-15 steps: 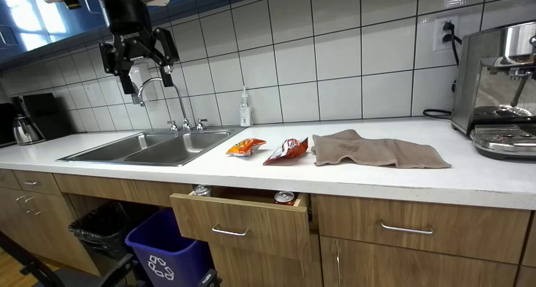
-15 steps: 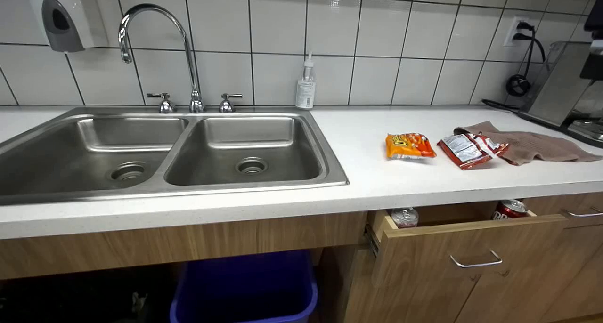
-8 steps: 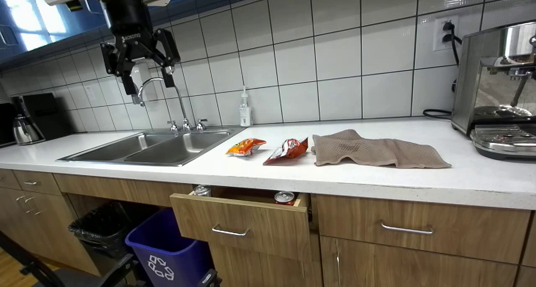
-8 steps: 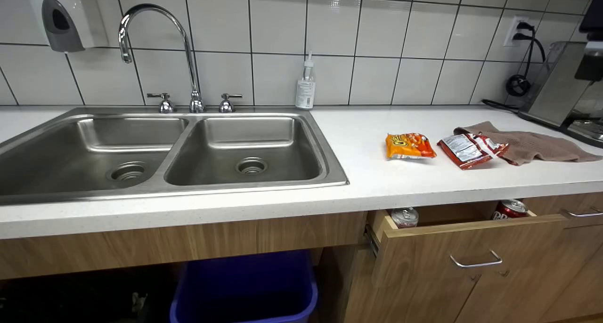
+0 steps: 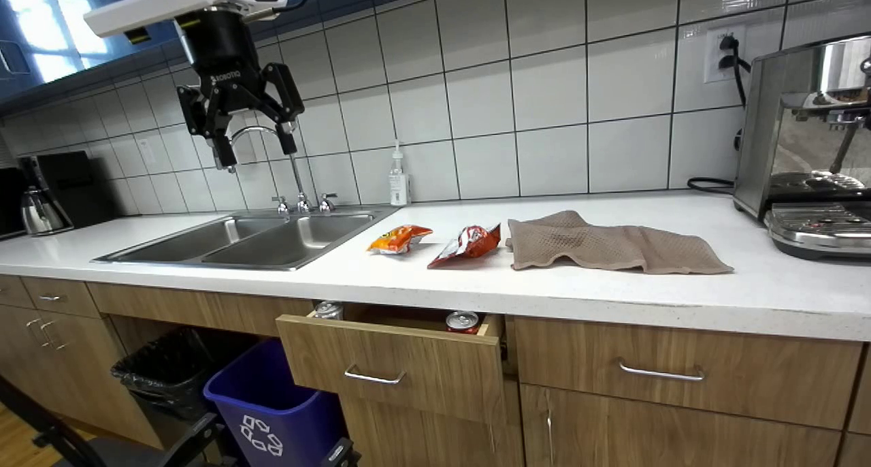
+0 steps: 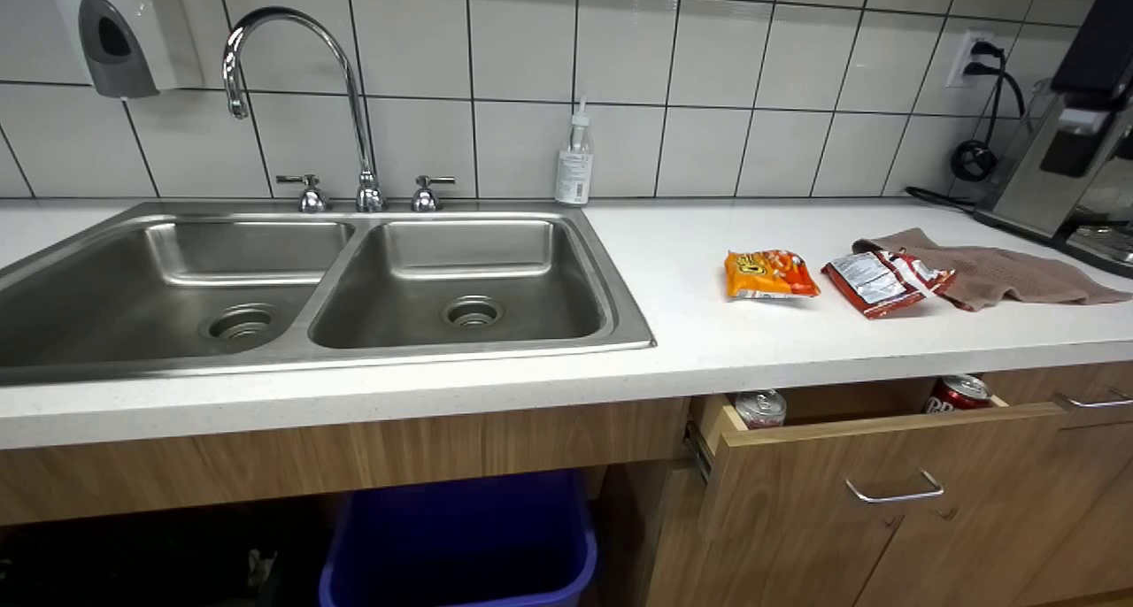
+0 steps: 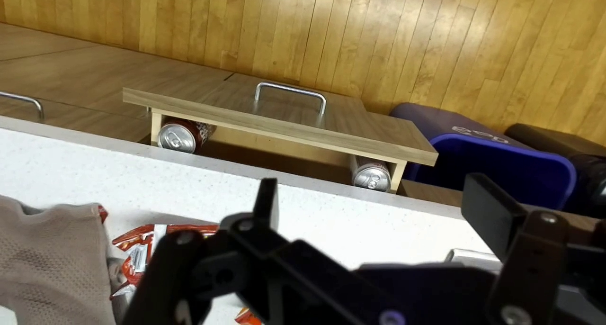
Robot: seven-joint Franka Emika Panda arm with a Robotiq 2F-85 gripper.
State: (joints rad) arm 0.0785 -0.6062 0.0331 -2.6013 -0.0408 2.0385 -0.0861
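Read ROBOTIQ on gripper (image 5: 256, 150) with jaws apart; note gap between cans (image 5: 463, 321) in drawer (image 5: 435, 375), below counter's near edge (image 5: 408, 295)

The white table (image 5: 605, 290) holds an inset sink (image 6: 496, 354), a metal jug (image 5: 42, 213) to its left and a bottle (image 5: 399, 184) at its far right corner. Further right lie an orange bag (image 6: 768, 275), a red bag (image 6: 881, 286) and a brown cloth (image 5: 609, 244); a coffee machine (image 5: 810, 147) stands rightmost.
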